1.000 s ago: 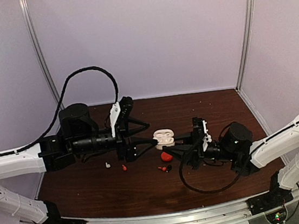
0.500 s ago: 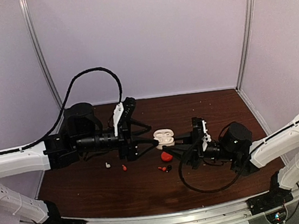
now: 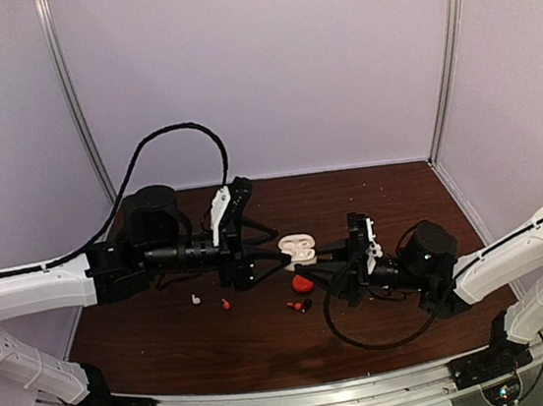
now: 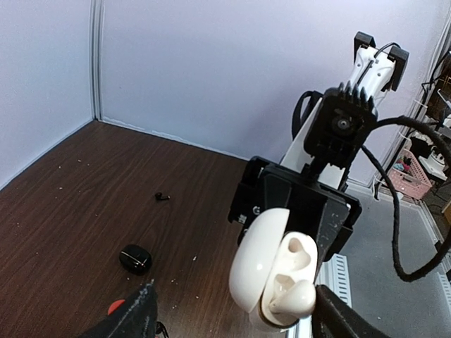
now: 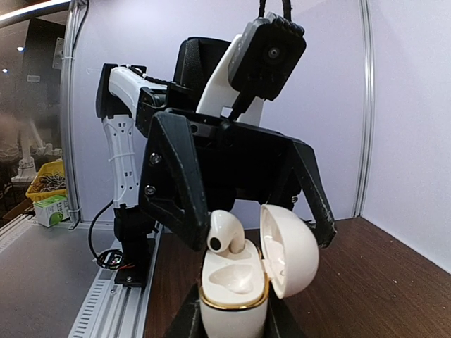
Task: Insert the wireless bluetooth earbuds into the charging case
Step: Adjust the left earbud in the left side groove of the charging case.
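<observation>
My right gripper [image 5: 235,318] is shut on the base of the open white charging case [image 5: 236,289], which it holds upright with its lid [image 5: 289,250] swung to the back. One white earbud [image 5: 227,232] stands in the case's left slot and sticks up above the rim; the other slot is bare. My left gripper [image 4: 236,315] is open, with its fingers [image 5: 176,186] on either side of the case and apart from the earbud. In the top view the case [image 3: 298,250] sits between the left gripper [image 3: 273,250] and the right gripper [image 3: 323,253].
On the dark wooden table [image 3: 390,198] lie a red case [image 3: 302,283], a red earbud [image 3: 226,304], a white earbud [image 3: 195,298] and a red and a black earbud [image 3: 299,306]. A black case [image 4: 134,258] and a black earbud [image 4: 162,196] lie further off.
My left arm has shifted a little to the right, towards the case, with its jaws still open. The right gripper and the case have stayed put.
</observation>
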Action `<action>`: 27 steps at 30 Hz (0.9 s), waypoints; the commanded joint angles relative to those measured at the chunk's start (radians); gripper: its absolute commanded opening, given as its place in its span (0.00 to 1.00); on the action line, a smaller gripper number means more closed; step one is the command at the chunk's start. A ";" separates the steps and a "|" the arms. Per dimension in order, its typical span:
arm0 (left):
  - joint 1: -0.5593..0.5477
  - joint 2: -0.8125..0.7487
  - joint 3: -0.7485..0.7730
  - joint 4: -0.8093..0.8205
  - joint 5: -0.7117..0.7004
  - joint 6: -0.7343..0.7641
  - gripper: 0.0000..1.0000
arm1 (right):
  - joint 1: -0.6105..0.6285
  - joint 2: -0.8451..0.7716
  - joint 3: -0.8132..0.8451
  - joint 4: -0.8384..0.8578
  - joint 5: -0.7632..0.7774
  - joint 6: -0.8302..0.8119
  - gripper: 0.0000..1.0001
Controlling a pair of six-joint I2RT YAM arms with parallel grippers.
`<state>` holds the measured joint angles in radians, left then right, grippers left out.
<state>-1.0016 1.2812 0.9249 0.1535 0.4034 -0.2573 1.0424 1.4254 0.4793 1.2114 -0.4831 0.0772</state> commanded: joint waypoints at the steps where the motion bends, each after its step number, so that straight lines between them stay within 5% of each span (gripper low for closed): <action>1: 0.037 0.011 0.022 0.007 -0.029 -0.020 0.77 | 0.001 -0.019 0.007 0.037 -0.032 -0.011 0.00; 16: 0.037 -0.031 -0.011 0.040 0.114 0.050 0.81 | -0.001 -0.004 0.009 0.041 -0.028 -0.001 0.00; 27: 0.037 -0.005 0.016 0.032 0.042 0.024 0.77 | -0.001 0.006 0.016 0.042 -0.041 0.001 0.00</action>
<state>-0.9730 1.2678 0.9150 0.1551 0.4858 -0.2276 1.0409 1.4258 0.4797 1.2083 -0.4988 0.0772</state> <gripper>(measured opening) 0.781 0.225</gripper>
